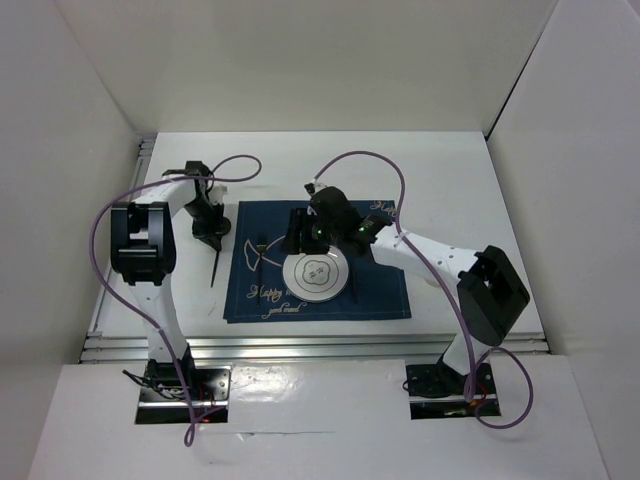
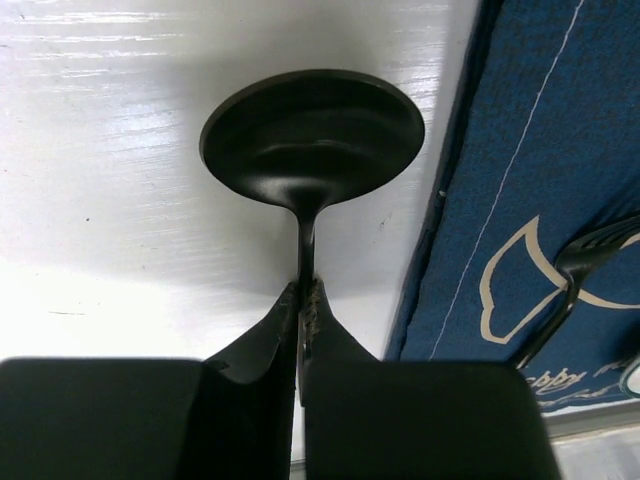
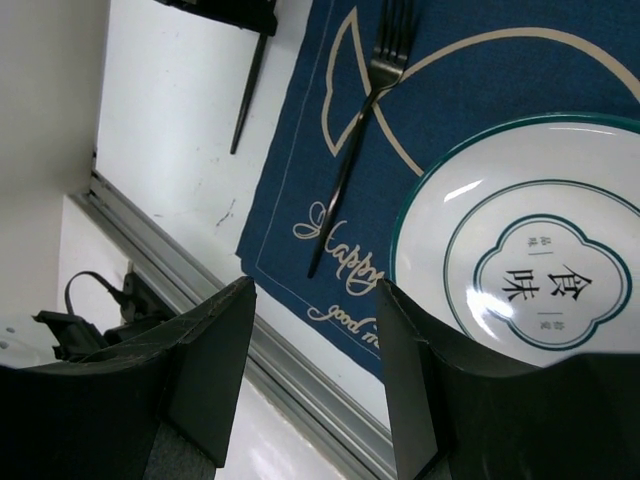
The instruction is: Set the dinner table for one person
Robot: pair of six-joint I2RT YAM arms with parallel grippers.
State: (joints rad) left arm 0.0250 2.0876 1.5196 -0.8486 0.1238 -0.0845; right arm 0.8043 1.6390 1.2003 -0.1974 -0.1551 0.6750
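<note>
My left gripper [image 1: 211,228] [image 2: 307,295] is shut on the thin handle of a black spoon [image 2: 312,130], held over the white dinner table [image 1: 450,180] just left of the navy placemat [image 1: 385,300]. From the top view the spoon [image 1: 216,268] points toward the near edge. A white plate with a green rim [image 1: 315,273] [image 3: 520,240] lies on the mat, with a dark fork [image 1: 258,255] [image 3: 365,110] to its left. My right gripper [image 1: 300,235] [image 3: 315,380] is open and empty above the mat, between the fork and the plate.
A dark thin utensil [image 1: 352,283] lies on the mat right of the plate. The silver rail [image 1: 300,345] [image 3: 160,250] runs along the table's near edge. White walls close in the table at left, right and back. Purple cables loop over both arms.
</note>
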